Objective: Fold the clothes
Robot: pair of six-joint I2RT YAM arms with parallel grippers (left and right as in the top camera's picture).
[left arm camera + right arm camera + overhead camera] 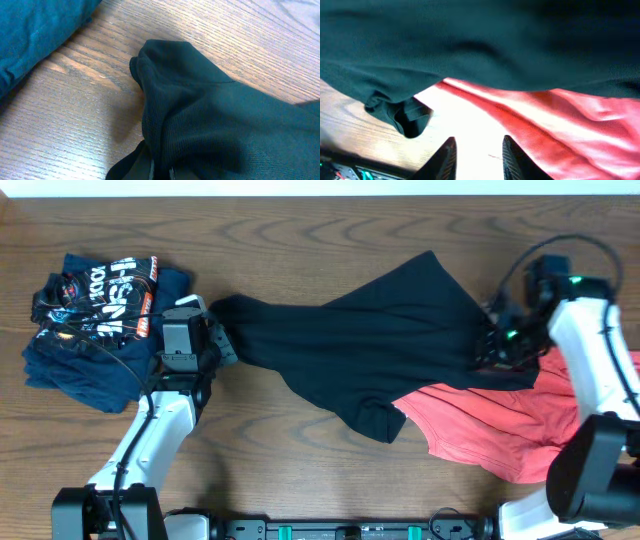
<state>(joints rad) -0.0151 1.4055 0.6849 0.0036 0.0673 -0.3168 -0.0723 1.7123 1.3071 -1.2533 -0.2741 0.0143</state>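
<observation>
From overhead, three cloths lie on the wooden table (300, 470): one navy folded pile (90, 360) left, one wide black knit garment (370, 340) centre, one coral fabric garment (500, 430) right, with bare wood in front. Left wrist: the left gripper (157, 172) pinches the black knit garment's bunched corner. Right wrist: the right gripper (479, 156) is spread over the coral fabric garment

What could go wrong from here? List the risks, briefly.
1. The black garment overlaps the red garment; the right gripper, open facing both, may grab the red one too.
2. The left gripper holds only a bunched end of the black garment, so pulling could slip it or drag it into the navy pile.
</observation>
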